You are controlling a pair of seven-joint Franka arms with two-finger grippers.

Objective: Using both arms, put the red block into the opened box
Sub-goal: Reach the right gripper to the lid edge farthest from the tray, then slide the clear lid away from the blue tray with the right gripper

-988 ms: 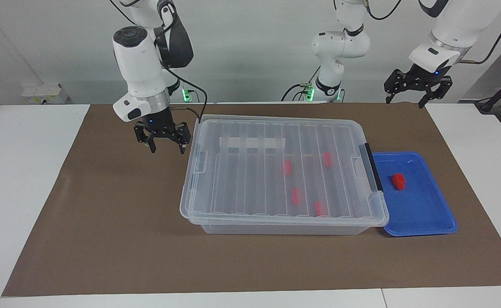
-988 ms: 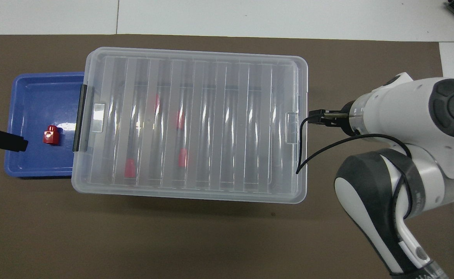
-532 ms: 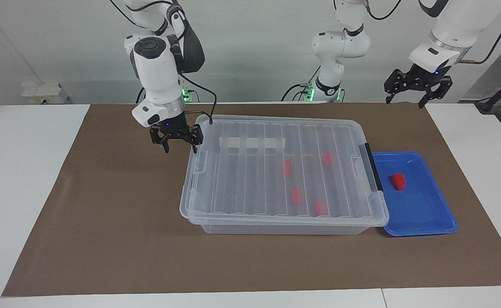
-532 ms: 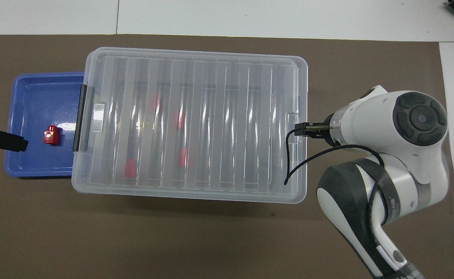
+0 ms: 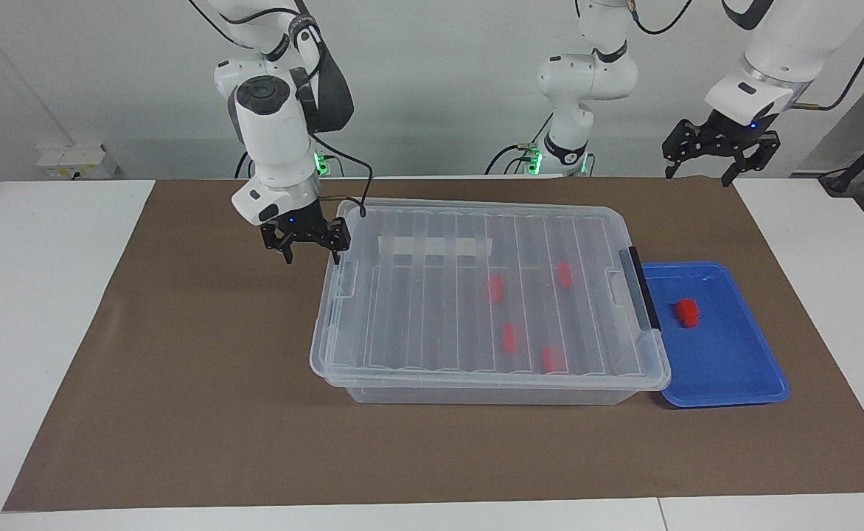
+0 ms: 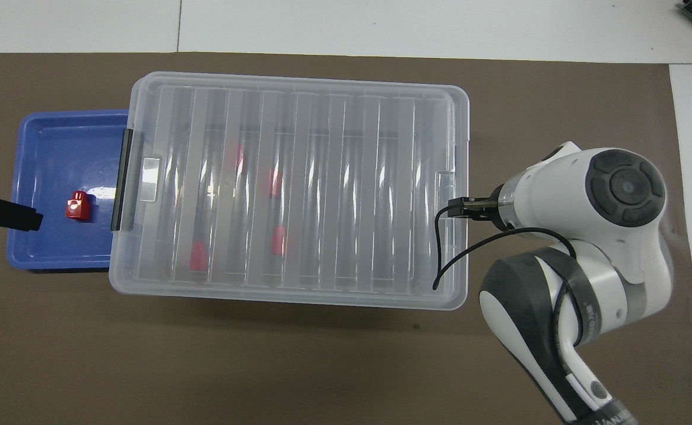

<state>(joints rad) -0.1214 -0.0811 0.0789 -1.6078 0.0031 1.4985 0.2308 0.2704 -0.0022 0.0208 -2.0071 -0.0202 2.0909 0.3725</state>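
Right pincer (image 5: 306, 251), open and empty, has shifted inward to the box (image 5: 476, 295) lid's end tab; we judge lid lifting comes next. Left pincer (image 5: 719, 158) waits open, above the red block (image 5: 686, 312) in its blue tray (image 5: 727, 369)

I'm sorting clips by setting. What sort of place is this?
Probably a robotics lab: three arms bolted at a white table with a brown mat, a clear box and a blue tray laid out as test props, and a bare wall.
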